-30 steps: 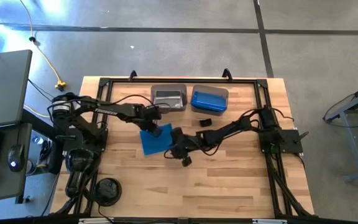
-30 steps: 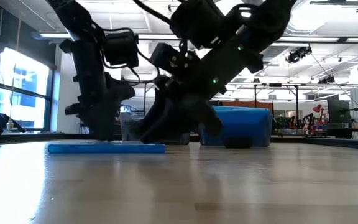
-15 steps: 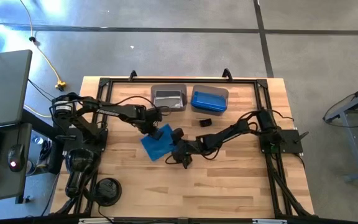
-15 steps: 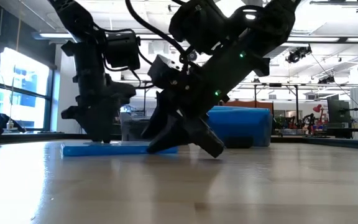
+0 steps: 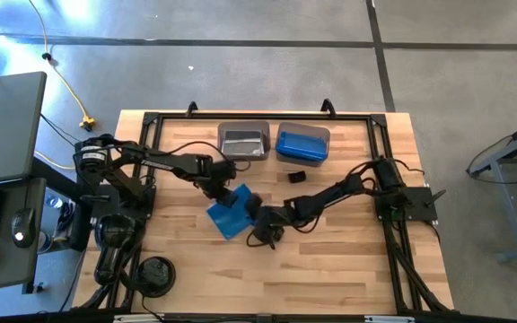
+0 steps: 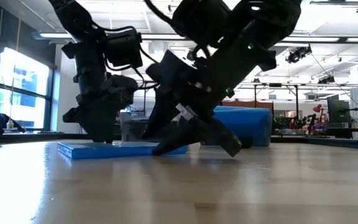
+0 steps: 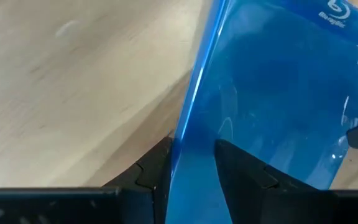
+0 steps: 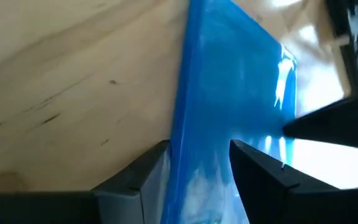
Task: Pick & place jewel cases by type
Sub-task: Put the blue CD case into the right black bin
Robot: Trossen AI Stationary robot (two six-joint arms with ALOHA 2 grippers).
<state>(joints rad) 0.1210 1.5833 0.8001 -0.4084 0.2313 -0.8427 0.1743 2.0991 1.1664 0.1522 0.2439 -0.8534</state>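
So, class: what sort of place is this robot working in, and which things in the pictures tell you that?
Probably a robotics lab or workshop: a bare grey concrete floor surrounds the wooden table, a desk with keyboard and mouse stands beside it, and the low view shows an open hall with ceiling strip lights.

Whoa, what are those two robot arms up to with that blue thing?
The left arm is gripping one blue jewel case in the middle of the table. The left gripper pinches one edge, the right gripper is open around another. Its right-gripper end lies on the wood. At the back stand a grey bin and a bin holding blue cases.
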